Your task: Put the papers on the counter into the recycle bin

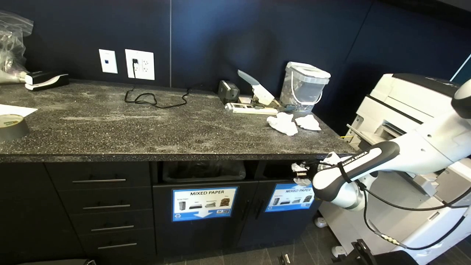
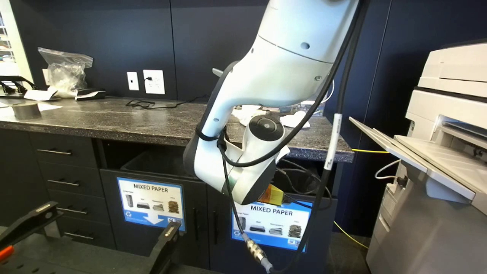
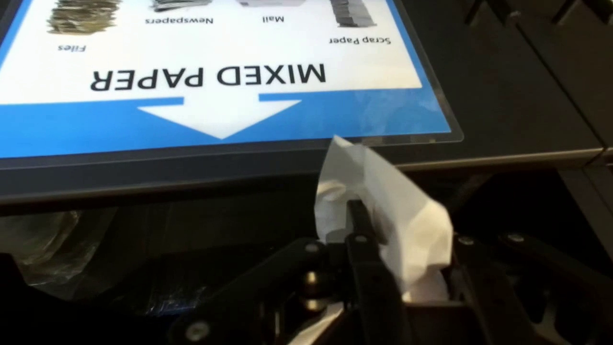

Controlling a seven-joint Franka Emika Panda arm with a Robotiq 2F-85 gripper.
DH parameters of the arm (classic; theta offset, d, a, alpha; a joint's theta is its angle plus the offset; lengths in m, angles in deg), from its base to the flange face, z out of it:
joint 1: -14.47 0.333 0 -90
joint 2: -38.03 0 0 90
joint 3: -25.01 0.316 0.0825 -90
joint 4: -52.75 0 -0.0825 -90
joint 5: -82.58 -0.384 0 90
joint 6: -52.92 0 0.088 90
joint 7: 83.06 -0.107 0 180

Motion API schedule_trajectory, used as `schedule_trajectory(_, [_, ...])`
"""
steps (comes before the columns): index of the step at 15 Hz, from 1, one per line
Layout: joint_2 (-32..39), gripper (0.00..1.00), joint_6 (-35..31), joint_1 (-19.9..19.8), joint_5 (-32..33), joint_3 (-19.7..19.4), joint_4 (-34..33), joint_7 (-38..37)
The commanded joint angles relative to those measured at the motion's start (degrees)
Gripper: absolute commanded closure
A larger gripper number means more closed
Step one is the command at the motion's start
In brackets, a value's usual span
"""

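Observation:
Two crumpled white papers [image 1: 283, 124] lie at the right end of the dark speckled counter [image 1: 176, 134]. In the wrist view my gripper [image 3: 380, 223] is shut on another paper [image 3: 407, 201], which sticks up between and past the fingers. The far finger is hidden behind it. An exterior view has that gripper just below the counter's edge, at the mouth of the right slot, the recycle bin [image 1: 274, 170], with the blue sign [image 1: 290, 197] underneath. Elsewhere the arm hides the gripper from an exterior view, where the recycle bin [image 2: 302, 180] shows dark.
A like slot [image 1: 204, 170] with the same blue sign [image 1: 204, 203] opens to the left. Behind the papers stand a hole punch [image 1: 254, 106] and a pale tub [image 1: 305, 86]. A printer [image 2: 449, 125] is close on the right. The counter's thick edge overhangs the slots.

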Motion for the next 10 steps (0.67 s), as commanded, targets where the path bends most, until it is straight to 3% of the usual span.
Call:
schedule_trajectory(1, [3.58, 0.88, -2.89, 4.12, 3.03, -2.08, -7.04, -6.95])
schedule_trajectory(10, [10.43, 0.89, -8.47, 11.58, 1.53, -6.81, -17.84, -18.27])
